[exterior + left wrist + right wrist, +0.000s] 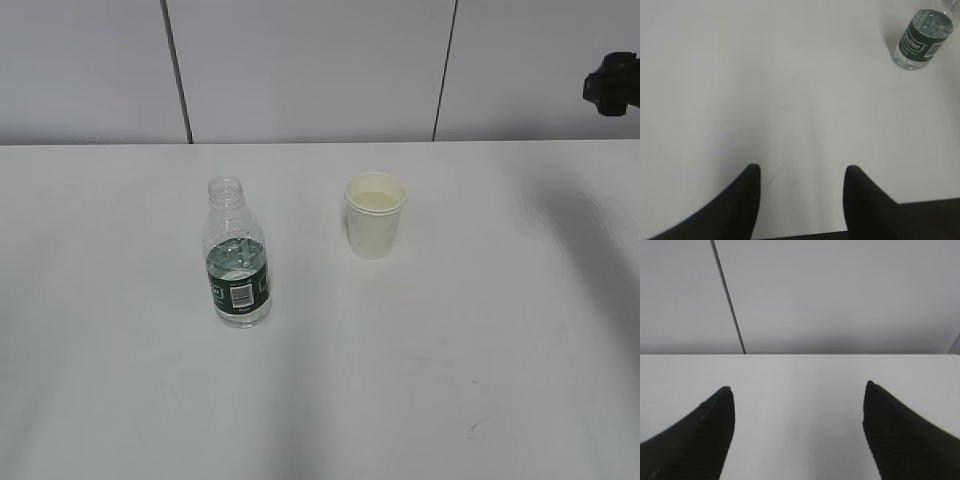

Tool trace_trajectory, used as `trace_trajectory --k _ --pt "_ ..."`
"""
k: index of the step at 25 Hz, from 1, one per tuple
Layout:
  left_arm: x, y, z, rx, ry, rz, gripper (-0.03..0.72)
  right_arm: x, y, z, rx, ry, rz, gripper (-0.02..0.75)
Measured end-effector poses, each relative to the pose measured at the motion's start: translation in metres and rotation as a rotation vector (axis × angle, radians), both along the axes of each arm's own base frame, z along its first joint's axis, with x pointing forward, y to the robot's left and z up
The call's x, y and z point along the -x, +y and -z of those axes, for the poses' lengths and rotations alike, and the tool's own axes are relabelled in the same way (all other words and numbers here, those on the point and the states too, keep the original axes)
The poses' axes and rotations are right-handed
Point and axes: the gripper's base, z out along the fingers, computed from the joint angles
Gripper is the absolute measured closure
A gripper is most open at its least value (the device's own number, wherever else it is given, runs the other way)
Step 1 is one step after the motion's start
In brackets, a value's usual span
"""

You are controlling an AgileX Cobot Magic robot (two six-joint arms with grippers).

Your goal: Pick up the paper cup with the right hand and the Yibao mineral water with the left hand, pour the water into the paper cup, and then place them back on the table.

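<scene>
The Yibao mineral water [238,255] is found upright and uncapped on the bench [450,380], with the paper cup [375,215] standing well apart to its right, each on the side of the arm meant to take it. Nothing is held. The left pincer [802,175] is spread over bare bench, the bottle far off; the right pincer [797,395] is spread wide, the cup out of its view.
</scene>
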Motion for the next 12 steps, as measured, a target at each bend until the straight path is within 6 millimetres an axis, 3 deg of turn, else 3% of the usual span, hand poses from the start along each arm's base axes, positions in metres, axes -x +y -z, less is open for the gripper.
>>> trace_trajectory --k 4,8,12 --pt "0.000 0.000 0.000 0.000 0.000 0.000 0.345 0.025 0.013 0.001 0.075 0.194 0.039 0.145" --pt "0.000 0.000 0.000 0.000 0.000 0.000 0.345 0.046 0.030 0.001 0.095 0.396 -0.053 0.145" --pt "0.000 0.000 0.000 0.000 0.000 0.000 0.345 0.070 0.046 -0.013 0.088 0.500 -0.175 0.145"
